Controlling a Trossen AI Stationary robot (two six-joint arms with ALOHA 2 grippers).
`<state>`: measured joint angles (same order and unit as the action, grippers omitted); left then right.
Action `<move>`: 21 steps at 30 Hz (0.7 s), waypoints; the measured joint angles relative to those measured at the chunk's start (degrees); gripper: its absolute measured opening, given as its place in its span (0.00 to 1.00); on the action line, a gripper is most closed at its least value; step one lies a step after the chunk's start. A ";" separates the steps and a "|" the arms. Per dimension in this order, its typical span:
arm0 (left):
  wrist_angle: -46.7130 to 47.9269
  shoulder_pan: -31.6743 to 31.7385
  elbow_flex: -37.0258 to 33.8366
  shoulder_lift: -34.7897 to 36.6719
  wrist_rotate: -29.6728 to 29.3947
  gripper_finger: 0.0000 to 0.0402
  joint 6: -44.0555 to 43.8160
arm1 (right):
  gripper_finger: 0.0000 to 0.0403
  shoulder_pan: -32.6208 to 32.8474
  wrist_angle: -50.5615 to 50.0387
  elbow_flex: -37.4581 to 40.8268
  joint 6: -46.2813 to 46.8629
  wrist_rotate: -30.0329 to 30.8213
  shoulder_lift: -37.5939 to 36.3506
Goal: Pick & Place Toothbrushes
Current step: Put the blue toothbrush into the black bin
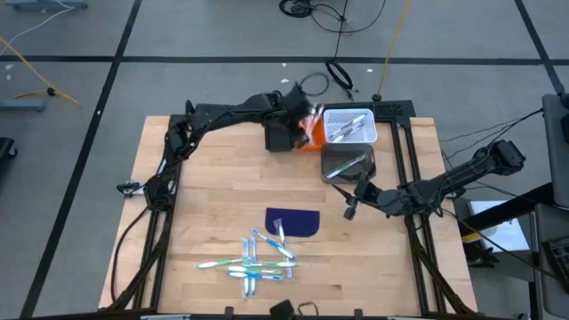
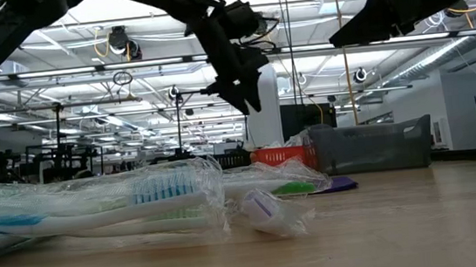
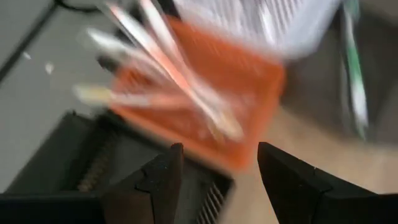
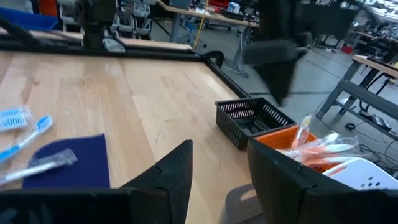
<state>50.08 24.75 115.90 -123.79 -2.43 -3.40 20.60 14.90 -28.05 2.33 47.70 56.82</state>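
Note:
A heap of toothbrushes (image 1: pixel 253 262) in clear wrappers, light blue, white and green, lies flat on the wood near the table's near edge; the low view shows the same toothbrushes (image 2: pixel 140 204) close up. My left gripper (image 3: pixel 217 152) hangs open above the orange bin (image 3: pixel 205 106), which holds orange-pink toothbrushes (image 3: pixel 174 81); nothing is between its fingers. In the high view the left gripper (image 1: pixel 302 114) is at the far middle. My right gripper (image 1: pixel 350 212) hovers open and holds nothing, right of the dark blue mat (image 1: pixel 295 222). The right wrist view shows the gap of the right gripper (image 4: pixel 221 149).
Four small bins stand together at the far middle: a black bin (image 1: pixel 278 136), the orange bin (image 1: pixel 311 133), a white bin (image 1: pixel 348 124) with toothbrushes, and a grey bin (image 1: pixel 348 164) with a green one. Bare wood lies between the mat and the bins.

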 joint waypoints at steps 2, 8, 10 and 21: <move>5.87 -1.85 0.01 -0.04 0.53 0.52 0.22 | 0.36 0.00 -0.48 0.00 0.00 -0.02 0.00; 14.77 -10.02 -0.07 -0.11 0.00 0.52 1.26 | 0.36 0.00 -0.48 0.00 0.00 0.00 0.00; 15.99 -13.11 -0.07 -0.11 -0.81 0.52 1.24 | 0.36 0.00 -0.53 0.01 0.00 -0.01 0.00; 20.02 -28.24 -9.54 3.47 -9.65 0.52 -9.24 | 0.36 0.09 -1.22 0.00 1.14 -1.32 -0.02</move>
<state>70.09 -3.49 106.36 -120.32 -12.09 -12.63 20.69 13.68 -28.05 3.46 46.39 56.80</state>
